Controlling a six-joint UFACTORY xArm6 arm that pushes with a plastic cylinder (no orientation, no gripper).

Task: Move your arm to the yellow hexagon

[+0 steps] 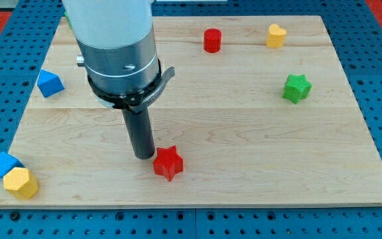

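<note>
The yellow hexagon (21, 182) lies at the view's bottom left corner of the wooden board (244, 133), touching a blue block (4, 164) just above it. My tip (144, 156) rests on the board near the bottom middle, right beside the left edge of a red star (168, 162). The tip is far to the right of the yellow hexagon. The arm's grey body (115, 40) rises above the rod and hides part of the board's top left.
A blue cube (50, 83) sits at the left edge. A red cylinder (212, 40) and a yellow heart-shaped block (276, 36) sit near the top. A green star (296, 87) is at the right. A bit of green shows behind the arm.
</note>
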